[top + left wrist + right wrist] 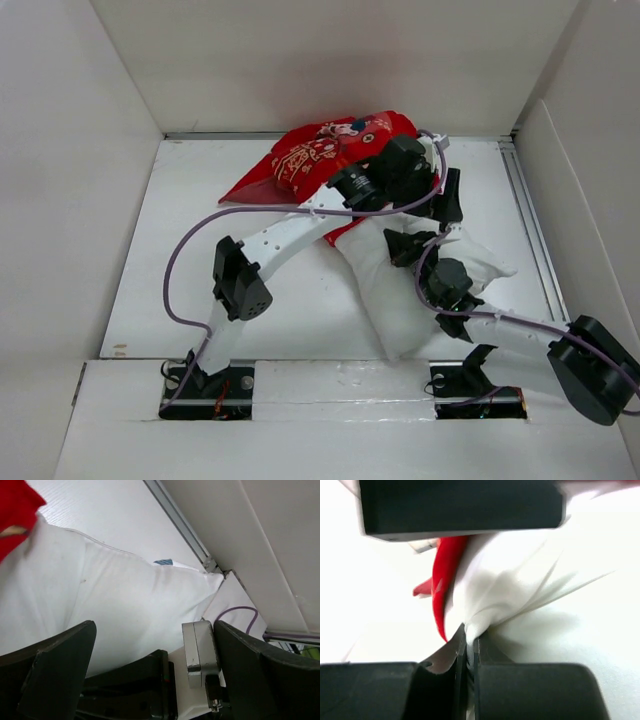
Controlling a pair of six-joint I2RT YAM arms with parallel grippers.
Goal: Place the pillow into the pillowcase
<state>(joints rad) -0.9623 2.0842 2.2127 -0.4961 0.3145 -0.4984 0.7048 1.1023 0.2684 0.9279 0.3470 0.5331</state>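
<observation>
No readable text; gold print on the pillowcase (300,160) is too small.

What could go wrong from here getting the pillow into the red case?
The right hand pinches only a thin fold of the pillow, which may slip out. The left hand is open and holds nothing, so the pillowcase mouth may sag shut. Most of the pillow lies outside it.
</observation>
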